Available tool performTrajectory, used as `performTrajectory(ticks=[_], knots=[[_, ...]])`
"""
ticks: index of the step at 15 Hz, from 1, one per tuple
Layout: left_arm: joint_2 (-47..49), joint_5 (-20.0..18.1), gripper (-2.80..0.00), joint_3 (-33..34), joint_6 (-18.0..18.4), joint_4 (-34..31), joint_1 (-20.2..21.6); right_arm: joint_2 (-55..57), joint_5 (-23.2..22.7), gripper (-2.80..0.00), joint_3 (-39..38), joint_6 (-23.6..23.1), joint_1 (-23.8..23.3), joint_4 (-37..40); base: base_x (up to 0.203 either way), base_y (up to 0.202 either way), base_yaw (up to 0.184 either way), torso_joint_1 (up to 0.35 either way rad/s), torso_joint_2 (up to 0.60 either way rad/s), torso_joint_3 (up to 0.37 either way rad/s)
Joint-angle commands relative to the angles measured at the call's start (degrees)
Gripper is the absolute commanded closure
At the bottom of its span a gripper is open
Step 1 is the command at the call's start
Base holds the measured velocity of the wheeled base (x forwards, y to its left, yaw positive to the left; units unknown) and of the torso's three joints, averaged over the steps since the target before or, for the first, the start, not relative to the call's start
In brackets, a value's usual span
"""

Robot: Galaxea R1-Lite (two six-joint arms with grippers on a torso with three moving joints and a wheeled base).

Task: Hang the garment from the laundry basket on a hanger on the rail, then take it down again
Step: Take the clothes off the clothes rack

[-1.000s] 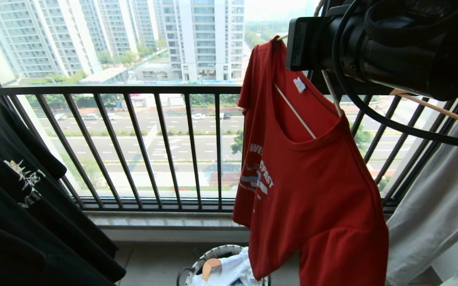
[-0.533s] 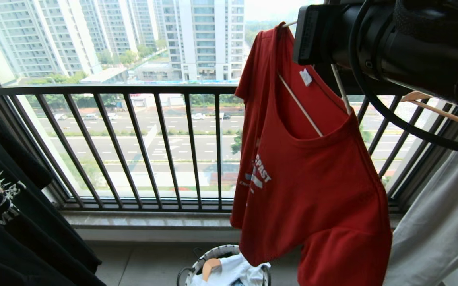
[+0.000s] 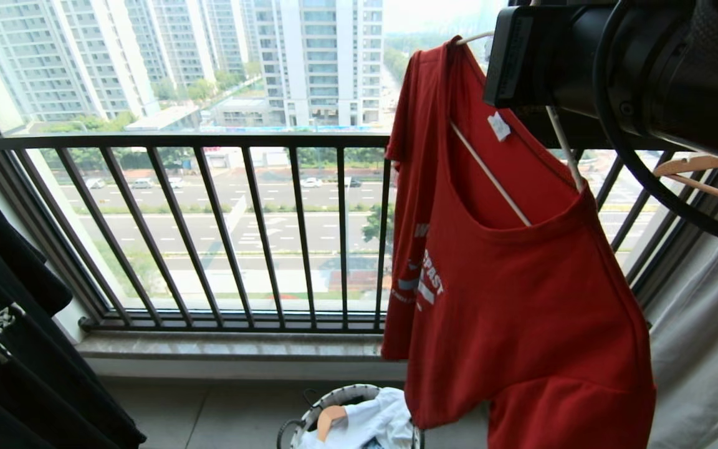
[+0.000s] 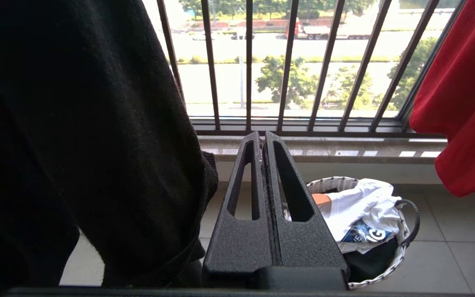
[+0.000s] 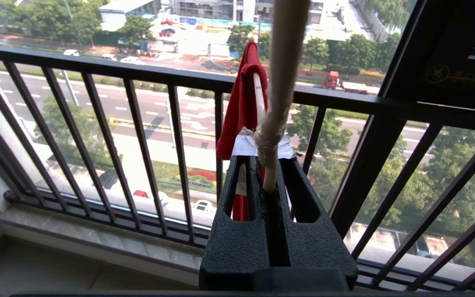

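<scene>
The garment (image 3: pixel 521 293), a red T-shirt with white lettering, hangs tilted on the cream-white hanger (image 3: pixel 490 176) in mid-air before the balustrade. Its hook (image 3: pixel 472 37) runs up behind my right arm (image 3: pixel 621 68) at the top right. In the right wrist view my right gripper (image 5: pixel 264 159) is shut on the hanger (image 5: pixel 281 74) at its neck, the garment (image 5: pixel 241 95) dangling beyond. My left gripper (image 4: pixel 261 138) is shut and empty, well above the floor beside the black T-shirt, with the laundry basket (image 4: pixel 402 247) far below and beyond. The rail is out of view.
The black balustrade (image 3: pixel 209 140) runs across the window. A black T-shirt (image 3: pixel 10 349) hangs at the left, close to my left gripper. A pale garment (image 3: pixel 708 324) on a wooden hanger (image 3: pixel 702 171) hangs at the right. A white T-shirt (image 4: pixel 361 206) lies in the basket (image 3: pixel 334 398).
My right arm has carried the hanger and the red garment to the right and a little up. The black T-shirt now sits further left in the view.
</scene>
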State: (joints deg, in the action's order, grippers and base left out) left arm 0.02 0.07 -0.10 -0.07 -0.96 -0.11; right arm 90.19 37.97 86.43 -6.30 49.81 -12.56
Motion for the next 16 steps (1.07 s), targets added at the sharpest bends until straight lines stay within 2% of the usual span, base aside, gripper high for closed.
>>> performTrajectory(ticks=[1, 8, 16], knots=[[0.0, 0.0, 0.0, 0.0, 0.0, 0.0, 0.0, -1.5, 0.3, 0.0, -1.4, 0.0, 1.3, -0.4, 0.0, 0.0, 0.0, 0.0, 0.0, 0.0], [0.0, 0.0, 0.0, 0.0, 0.0, 0.0, 0.0, -1.4, 0.7, 0.0, -1.7, -0.2, 3.0, -1.1, 0.0, 0.0, 0.0, 0.0, 0.0, 0.0], [0.0, 0.0, 0.0, 0.0, 0.0, 0.0, 0.0, -3.4, 1.6, 0.0, -1.4, -3.5, 3.7, -1.7, 0.0, 0.0, 0.0, 0.0, 0.0, 0.0]])
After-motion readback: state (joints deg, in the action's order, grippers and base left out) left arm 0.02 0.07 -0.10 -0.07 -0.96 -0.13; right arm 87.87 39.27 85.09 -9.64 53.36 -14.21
